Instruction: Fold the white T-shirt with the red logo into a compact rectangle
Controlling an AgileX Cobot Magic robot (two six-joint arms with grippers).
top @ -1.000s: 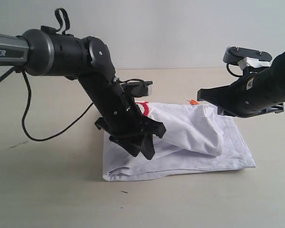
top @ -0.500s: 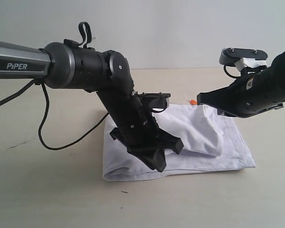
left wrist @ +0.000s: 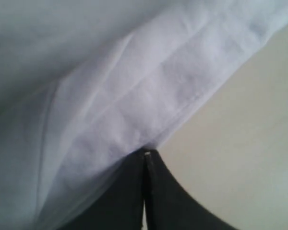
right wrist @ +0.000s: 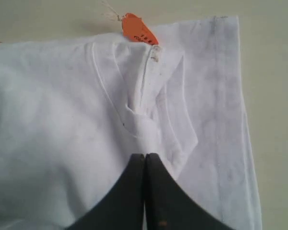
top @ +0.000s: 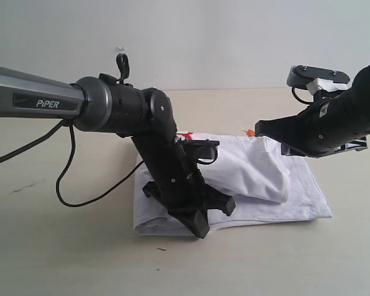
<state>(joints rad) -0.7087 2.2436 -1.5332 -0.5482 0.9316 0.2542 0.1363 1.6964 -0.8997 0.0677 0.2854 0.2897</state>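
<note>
The white T-shirt (top: 259, 179) lies partly folded on the beige table, with one layer raised in a hump. Only a sliver of the red logo (top: 185, 135) shows behind the left arm. My left gripper (top: 200, 229) is down at the shirt's front left edge. In the left wrist view it (left wrist: 145, 153) is shut, pinching the hemmed edge of the shirt (left wrist: 134, 96). My right gripper (top: 261, 129) hovers over the far side, beside the orange neck tag (top: 250, 132). Its jaws (right wrist: 145, 156) are shut on nothing, above the white fabric (right wrist: 62, 110).
A black cable (top: 80, 196) loops over the table left of the shirt. Bare table (top: 61, 259) surrounds the shirt in front and to the left. A pale wall (top: 203, 37) stands behind.
The left arm has slid right along the shirt's front edge and dropped lower, and its jaws have closed on the hem. The right gripper has held still, shut and empty above the fabric.
</note>
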